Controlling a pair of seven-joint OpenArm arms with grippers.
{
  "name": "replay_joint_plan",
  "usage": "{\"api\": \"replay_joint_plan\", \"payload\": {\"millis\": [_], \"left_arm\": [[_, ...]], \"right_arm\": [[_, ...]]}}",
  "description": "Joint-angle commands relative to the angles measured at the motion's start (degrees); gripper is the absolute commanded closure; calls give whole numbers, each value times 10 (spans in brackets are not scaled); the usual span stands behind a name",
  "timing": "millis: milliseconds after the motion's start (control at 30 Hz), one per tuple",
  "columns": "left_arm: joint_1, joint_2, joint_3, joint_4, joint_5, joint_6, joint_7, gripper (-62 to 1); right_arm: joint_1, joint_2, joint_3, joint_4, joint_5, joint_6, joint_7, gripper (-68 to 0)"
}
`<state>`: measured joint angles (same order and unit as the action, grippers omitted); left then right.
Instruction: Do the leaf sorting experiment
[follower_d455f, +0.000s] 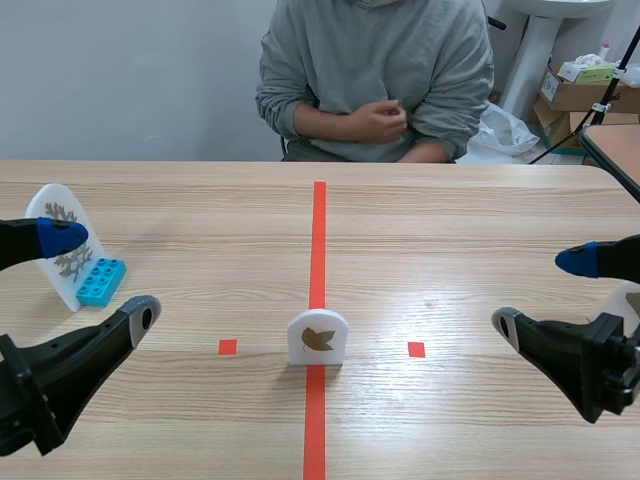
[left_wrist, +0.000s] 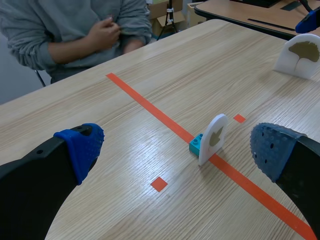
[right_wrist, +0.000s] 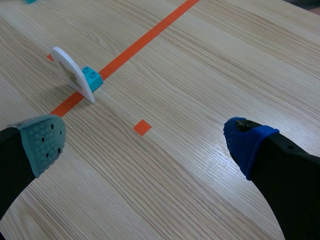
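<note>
Scene view: left gripper (follower_d455f: 105, 275) is wide open and holds nothing. Its blue-padded finger overlaps the grey-leaf card (follower_d455f: 52, 212) near the table's (follower_d455f: 450, 230) left edge; I can't tell whether they touch. That card is white, tilted back, and stands by a blue brick (follower_d455f: 100, 282), which shows in the gap between the two fingers.

Right gripper (follower_d455f: 540, 291) is also spread wide with nothing in it, low over the right side of the table.

The middle leaf card (follower_d455f: 318, 337) is a white arch with a brown leaf. It stands upright on the centre tape line (follower_d455f: 319, 230), between the two small red squares and well apart from both grippers. Both wrist views show it ahead of the open fingers, untouched, with a teal brick (right_wrist: 92, 78) against its back.

Left wrist view: the fan-leaf card (left_wrist: 299, 52) stands far over on the right side.

A person (follower_d455f: 375, 60) sits across the table, hands apart and off the table.
</note>
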<state>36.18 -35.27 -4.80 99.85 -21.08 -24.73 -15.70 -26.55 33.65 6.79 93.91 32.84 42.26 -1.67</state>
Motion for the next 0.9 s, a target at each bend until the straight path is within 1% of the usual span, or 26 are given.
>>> {"api": "replay_joint_plan", "payload": {"millis": [0,100,200,367,533,633,700,867], "left_arm": [[-2,0,2,7,-6,-3,-12,-623],[-2,0,2,7,-6,-3,-12,-623],[-2,0,2,7,-6,-3,-12,-623],[-2,0,2,7,-6,-3,-12,-623],[-2,2,2,7,-6,-3,-12,-623],[-2,2,2,7,-6,-3,-12,-623],[-2,2,2,7,-6,-3,-12,-623],[-2,3,2,7,-6,-3,-12,-623]], "right_arm": [[7,3,3,11,9,5,1,-679],[10,3,3,11,8,5,-20,-679],[31,5,0,11,-7,5,-64,-679],[93,39,-49,11,-20,5,-96,-679],[157,61,-124,11,-71,5,-96,-679],[189,62,-174,7,-108,5,-95,-679],[211,61,-210,-2,-124,5,-92,-679],[264,55,-284,-39,-177,5,-62,-679]]}}
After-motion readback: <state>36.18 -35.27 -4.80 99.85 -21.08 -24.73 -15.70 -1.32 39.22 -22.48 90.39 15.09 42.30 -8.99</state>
